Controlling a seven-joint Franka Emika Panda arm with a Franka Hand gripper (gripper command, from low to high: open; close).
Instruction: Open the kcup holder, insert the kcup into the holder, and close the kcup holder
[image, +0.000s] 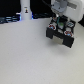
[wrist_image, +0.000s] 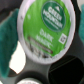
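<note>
Table (image: 30, 55) lies bare and wide toward the exterior view's left, with the black holder (image: 60, 36) near its far right. The arm reaches down from above, its gripper (image: 61, 22) directly over the holder. The wrist view fills with the pod's (wrist_image: 44, 31) green lid, fingers (wrist_image: 9, 34) flanking it, jaws open around it.

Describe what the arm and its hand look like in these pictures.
In the exterior view the arm is white and blocky, ending in a dark hand. In the wrist view its fingers carry teal-green pads with a ribbed look. A teal-green cable can be made out by the hand in the exterior view; the pictures are blurry.
</note>
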